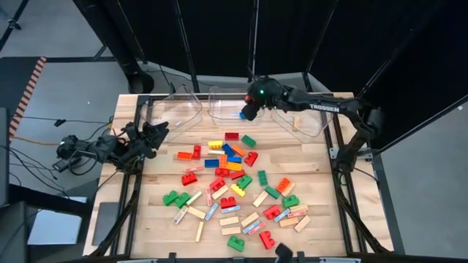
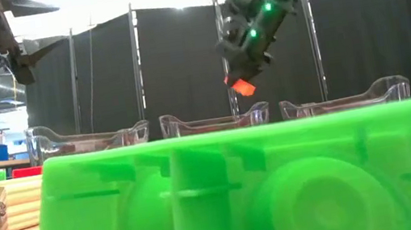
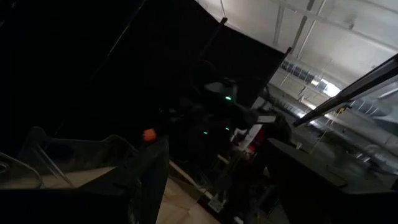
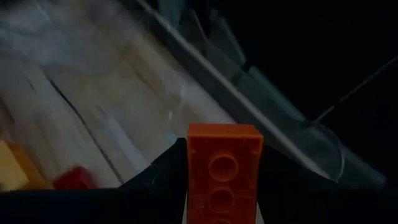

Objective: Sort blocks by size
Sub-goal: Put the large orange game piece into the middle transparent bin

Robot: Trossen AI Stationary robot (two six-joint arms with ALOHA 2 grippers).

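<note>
Above the middle clear plastic bin (image 1: 228, 102), the right gripper (image 1: 249, 113) pinches a small orange studded brick (image 4: 224, 174). Nearly all the mixed plastic and wooden blocks (image 1: 234, 186) lie unsorted on the table (image 1: 322, 226); the left gripper (image 1: 155, 131) waits spread open at the left edge.

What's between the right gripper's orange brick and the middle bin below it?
Nothing: in the low view the orange brick hangs in open air above the middle bin.
</note>
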